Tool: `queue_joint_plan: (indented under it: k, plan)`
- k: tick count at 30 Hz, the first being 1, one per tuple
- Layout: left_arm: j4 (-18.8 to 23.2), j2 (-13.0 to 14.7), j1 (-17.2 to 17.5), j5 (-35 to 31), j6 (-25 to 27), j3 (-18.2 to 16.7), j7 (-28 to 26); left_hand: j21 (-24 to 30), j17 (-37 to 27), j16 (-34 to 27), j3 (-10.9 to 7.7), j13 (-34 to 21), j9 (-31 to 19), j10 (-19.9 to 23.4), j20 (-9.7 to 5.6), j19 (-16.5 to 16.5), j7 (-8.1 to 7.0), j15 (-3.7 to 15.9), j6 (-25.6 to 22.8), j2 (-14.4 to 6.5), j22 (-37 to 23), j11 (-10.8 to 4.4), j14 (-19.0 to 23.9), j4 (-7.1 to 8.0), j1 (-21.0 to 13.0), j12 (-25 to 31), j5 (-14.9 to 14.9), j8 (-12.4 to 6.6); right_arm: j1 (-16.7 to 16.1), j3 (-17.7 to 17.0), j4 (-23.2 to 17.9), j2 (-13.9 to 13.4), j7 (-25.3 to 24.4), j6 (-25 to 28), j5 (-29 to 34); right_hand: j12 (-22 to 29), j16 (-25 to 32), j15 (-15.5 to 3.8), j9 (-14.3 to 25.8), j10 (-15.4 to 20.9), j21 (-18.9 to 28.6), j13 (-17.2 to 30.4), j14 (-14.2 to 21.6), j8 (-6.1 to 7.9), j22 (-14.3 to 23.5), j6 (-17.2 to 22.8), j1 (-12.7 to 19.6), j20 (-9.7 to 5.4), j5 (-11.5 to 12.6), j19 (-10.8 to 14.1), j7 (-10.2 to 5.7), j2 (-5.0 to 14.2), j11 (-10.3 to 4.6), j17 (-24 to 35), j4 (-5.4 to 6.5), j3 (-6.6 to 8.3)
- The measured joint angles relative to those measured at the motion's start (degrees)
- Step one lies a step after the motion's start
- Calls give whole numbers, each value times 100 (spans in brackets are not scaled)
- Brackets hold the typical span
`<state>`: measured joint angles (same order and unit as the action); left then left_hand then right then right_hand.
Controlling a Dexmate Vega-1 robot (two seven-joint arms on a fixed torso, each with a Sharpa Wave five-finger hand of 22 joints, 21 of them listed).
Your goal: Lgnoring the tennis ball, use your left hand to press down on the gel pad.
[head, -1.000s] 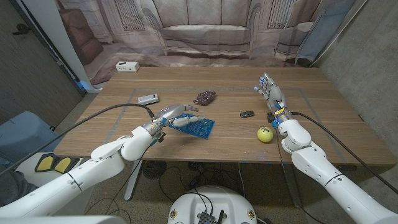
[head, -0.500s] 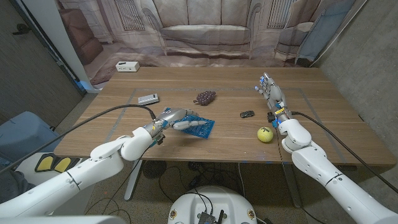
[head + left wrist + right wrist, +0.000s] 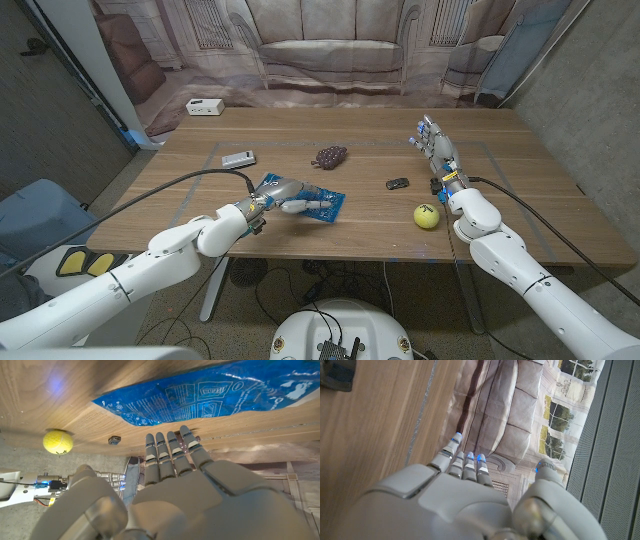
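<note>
One left hand (image 3: 290,194), fingers straight, gripping nothing, over the blue gel pad (image 3: 318,204) mid-surface | step: pressing, contact uncertain | next: push palm straight down | tennis ball (image 3: 427,215) well apart, ignore

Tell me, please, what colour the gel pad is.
The gel pad is bright blue with white print, clearest in the left wrist view.

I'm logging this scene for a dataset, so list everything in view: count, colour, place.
gel pad: one, blue, middle of table, under left hand
tennis ball: one, yellow, near front edge, by right hand
grapes: one bunch, dark purple, behind gel pad
small dark object: one, black, left of right hand
remote: one, grey, left side
box: one, white, far left corner
table: one, wooden
left hand: above gel pad
right hand: empty, fingers apart
</note>
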<state>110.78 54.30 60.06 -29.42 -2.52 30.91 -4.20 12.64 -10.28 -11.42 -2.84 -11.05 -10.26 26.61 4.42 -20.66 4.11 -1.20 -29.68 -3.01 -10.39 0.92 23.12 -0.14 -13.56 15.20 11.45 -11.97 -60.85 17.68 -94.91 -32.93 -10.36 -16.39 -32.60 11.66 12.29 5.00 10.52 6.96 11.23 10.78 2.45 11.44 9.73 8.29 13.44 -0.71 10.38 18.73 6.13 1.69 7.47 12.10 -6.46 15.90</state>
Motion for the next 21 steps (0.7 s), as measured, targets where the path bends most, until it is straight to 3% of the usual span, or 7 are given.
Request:
queue_joint_plan:
  k: [21]
  plan:
    - [-150,-74,-149,-473,150,273,-77,-44,0,19,46,-29,0,2,-21,22,-1,-26,0,-2,-1,2,-25,47,59,-39,1,0,-36,-34,-97,-53,-57,80,11,0,0,0,0,0,0,0,0,0,0,0,0,0,0,0,0,0,0,0,-20,-20]
